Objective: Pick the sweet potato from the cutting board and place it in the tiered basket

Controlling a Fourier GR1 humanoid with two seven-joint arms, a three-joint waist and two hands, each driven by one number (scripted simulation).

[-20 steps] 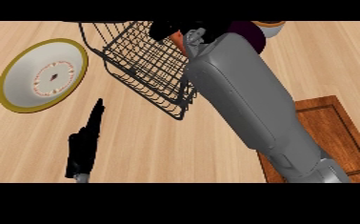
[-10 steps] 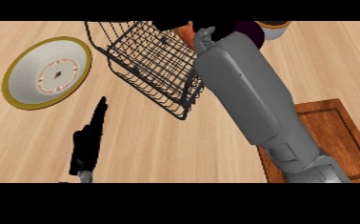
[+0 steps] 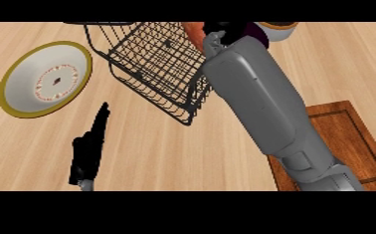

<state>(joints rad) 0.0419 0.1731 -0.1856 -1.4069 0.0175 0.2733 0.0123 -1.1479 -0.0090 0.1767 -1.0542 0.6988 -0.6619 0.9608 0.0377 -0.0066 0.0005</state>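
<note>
Sweet potato (image 3: 194, 33) being let go by right hand (image 3: 223, 29), at the tiered basket (image 3: 150, 63).

cam: head view only | you're looking steeply down onto counter (image 3: 183, 148) top | close range: right forearm (image 3: 257, 93) fills ctr-right of frame, entering at lower edge | tiered basket (image 3: 147, 58) top ctr, plate (image 3: 16, 78) upper left, cutting board (image 3: 345, 123) lower right, cut by edge

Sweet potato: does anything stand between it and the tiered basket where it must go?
Nothing visible does. The sweet potato, mostly hidden by the right hand that is letting it go, is already at the right rim of the tiered basket. The plate lies to the left of the basket, out of the way.
</note>
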